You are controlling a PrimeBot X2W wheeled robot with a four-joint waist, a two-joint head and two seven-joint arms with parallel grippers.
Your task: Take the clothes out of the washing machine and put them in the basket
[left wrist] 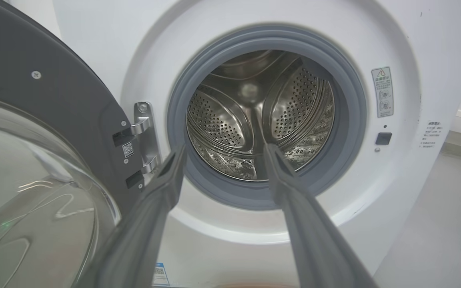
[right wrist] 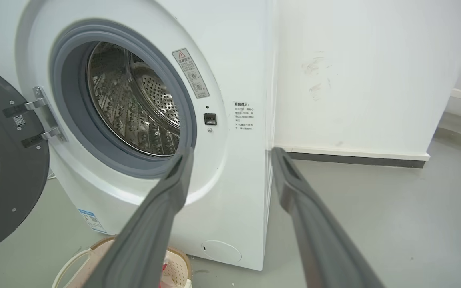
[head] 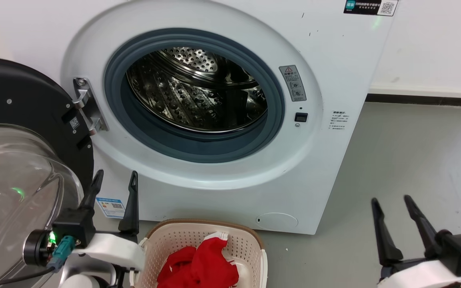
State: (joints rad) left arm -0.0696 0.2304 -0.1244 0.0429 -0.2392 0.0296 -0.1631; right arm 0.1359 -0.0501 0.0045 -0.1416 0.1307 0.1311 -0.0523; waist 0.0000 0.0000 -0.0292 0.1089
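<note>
The white washing machine point(head: 222, 200) stands with its black-rimmed glass door point(head: 18, 168) swung open to the left. Its steel drum point(head: 198, 88) shows bare perforated metal. Red clothes point(head: 198, 264) with a bit of white trim lie in the cream basket point(head: 250, 244) on the floor in front of the washer. My left gripper point(head: 116, 178) is open beside the basket's left rim, holding nothing; in the left wrist view the left gripper point(left wrist: 224, 150) points at the drum point(left wrist: 254, 120). My right gripper point(head: 390, 198) is open over the floor to the right, holding nothing.
The open door point(left wrist: 34, 160) stands close on the left of my left arm. Grey floor point(head: 414, 160) stretches to the right of the washer, up to a white wall with a dark baseboard point(head: 426, 100). The basket's rim point(right wrist: 182, 260) peeks in at the bottom of the right wrist view.
</note>
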